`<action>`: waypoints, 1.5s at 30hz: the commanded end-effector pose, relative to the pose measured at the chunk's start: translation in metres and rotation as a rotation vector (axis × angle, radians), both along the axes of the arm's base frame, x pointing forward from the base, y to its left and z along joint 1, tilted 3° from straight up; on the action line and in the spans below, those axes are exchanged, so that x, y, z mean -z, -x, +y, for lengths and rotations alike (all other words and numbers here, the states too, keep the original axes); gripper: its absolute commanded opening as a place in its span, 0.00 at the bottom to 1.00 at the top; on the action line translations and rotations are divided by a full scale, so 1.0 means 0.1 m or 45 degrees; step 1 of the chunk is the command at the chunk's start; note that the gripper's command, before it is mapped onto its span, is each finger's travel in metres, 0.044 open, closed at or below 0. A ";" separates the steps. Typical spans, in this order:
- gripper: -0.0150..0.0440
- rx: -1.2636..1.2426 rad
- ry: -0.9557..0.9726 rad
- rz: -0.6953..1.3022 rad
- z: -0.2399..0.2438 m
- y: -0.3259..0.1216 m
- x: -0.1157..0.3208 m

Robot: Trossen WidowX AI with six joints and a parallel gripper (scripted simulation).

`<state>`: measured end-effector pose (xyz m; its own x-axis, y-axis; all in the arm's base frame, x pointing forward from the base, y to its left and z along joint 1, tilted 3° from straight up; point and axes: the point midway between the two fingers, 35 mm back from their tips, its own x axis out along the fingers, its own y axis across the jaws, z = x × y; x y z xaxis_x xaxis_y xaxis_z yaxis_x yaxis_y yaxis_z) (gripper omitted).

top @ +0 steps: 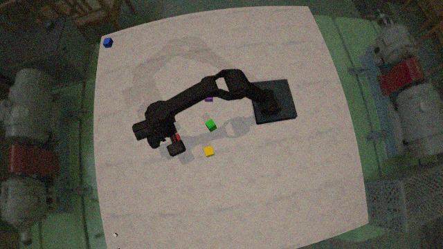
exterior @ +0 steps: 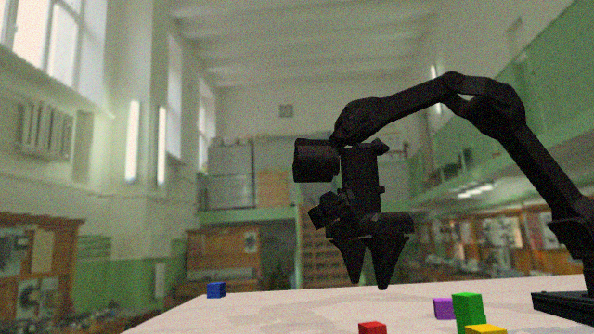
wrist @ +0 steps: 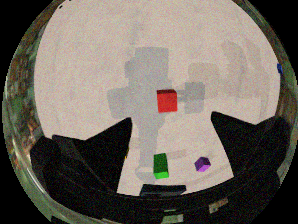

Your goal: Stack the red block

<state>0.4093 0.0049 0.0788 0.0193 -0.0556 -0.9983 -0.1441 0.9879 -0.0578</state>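
Note:
The red block lies on the table, partly covered by the arm in the top view and cut by the lower edge in the exterior view. The green tower stands upright, nearer the arm's base than the red block. My gripper is open and empty, pointing down well above the table. In the wrist view the red block shows between the fingertips' directions, slightly beyond them. The fingers are hidden by the arm in the top view.
A yellow block and a purple block lie on opposite sides of the green tower. A blue block sits at a far table corner. A tiny pale object lies near another corner.

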 end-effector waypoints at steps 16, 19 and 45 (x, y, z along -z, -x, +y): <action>1.00 -0.006 -0.008 0.017 -0.02 0.00 0.46; 1.00 -0.006 -0.008 0.017 -0.02 -0.01 0.51; 1.00 -0.006 -0.008 0.017 -0.03 0.00 0.74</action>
